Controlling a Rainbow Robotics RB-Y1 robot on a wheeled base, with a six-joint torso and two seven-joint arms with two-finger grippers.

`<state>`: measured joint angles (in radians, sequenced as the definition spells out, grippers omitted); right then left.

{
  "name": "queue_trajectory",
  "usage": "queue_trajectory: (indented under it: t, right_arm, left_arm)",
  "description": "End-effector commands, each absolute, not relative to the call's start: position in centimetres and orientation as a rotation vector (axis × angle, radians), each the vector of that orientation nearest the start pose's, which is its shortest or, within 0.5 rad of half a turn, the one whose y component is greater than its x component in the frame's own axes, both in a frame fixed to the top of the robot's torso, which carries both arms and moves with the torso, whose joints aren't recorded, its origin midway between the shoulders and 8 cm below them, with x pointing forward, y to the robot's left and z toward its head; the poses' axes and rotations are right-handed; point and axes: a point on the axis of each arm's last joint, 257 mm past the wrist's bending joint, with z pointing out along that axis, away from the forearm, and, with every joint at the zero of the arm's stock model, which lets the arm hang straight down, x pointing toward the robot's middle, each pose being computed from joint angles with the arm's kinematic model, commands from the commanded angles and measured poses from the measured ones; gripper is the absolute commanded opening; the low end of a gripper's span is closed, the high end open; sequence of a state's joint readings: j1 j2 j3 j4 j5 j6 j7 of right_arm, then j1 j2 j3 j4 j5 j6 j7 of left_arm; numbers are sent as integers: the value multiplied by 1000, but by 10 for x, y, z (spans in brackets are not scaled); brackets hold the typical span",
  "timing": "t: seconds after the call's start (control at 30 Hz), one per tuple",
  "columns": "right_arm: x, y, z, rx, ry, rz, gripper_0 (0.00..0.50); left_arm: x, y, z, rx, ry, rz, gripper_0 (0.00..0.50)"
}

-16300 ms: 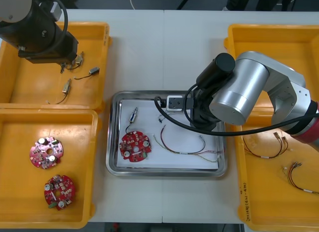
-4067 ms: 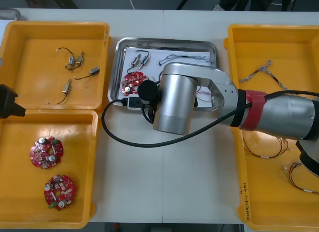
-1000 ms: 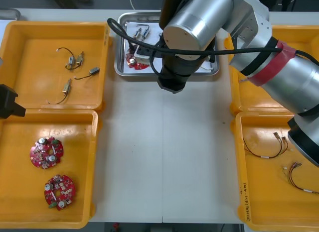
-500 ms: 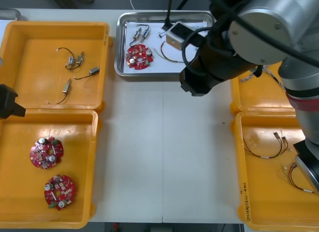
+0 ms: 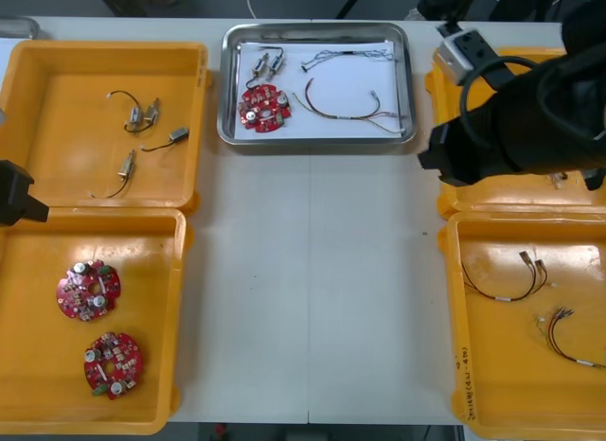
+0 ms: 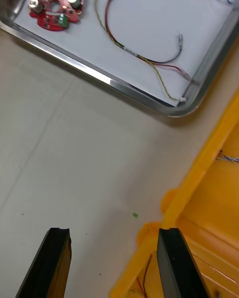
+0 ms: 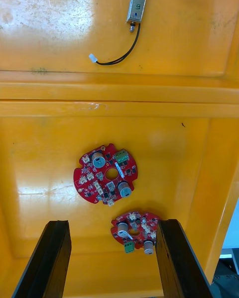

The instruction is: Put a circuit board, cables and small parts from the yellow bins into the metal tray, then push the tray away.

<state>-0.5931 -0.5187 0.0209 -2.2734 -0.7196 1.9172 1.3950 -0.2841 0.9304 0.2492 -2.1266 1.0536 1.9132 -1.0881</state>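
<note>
The filled metal tray (image 5: 322, 139) lies at 12 o'clock by the far edge of the table (image 5: 312, 271), so any push onward could tip it off, and the right gripper (image 6: 113, 232), released and empty near 2 o'clock, may clip the yellow bin (image 6: 204, 163); the left gripper (image 7: 113, 223) hangs released at 9 o'clock.

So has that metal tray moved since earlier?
Yes. The metal tray slid away toward the far edge of the table; it now lies beside the far left yellow bin, formerly level with the bins' seam.
</note>
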Motion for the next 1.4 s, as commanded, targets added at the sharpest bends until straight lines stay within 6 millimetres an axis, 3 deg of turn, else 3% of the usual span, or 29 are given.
queue_trajectory:
  t: [0.03,0.07,0.1,0.37,0.77,1.03,1.4]
  right_arm:
    - [430,-227,-77,-501,2329,14,500]
    - [430,-227,-77,-501,2329,14,500]
    - [425,-244,-80,-454,2344,4,500]
    - [407,-313,-87,-249,2389,-1,500]
    - [390,-382,-111,1,2471,-43,500]
    - [382,-407,-132,77,2534,-51,500]
    - [380,-406,-156,90,2613,4,500]
  left_arm:
    - [378,369,-117,88,2693,14,500]
    - [378,369,-117,88,2693,14,500]
    - [378,369,-117,88,2693,14,500]
    - [378,369,-117,88,2693,14,500]
    - [378,369,-117,88,2693,14,500]
    - [378,369,-117,88,2693,14,500]
    - [378,369,-117,88,2693,14,500]
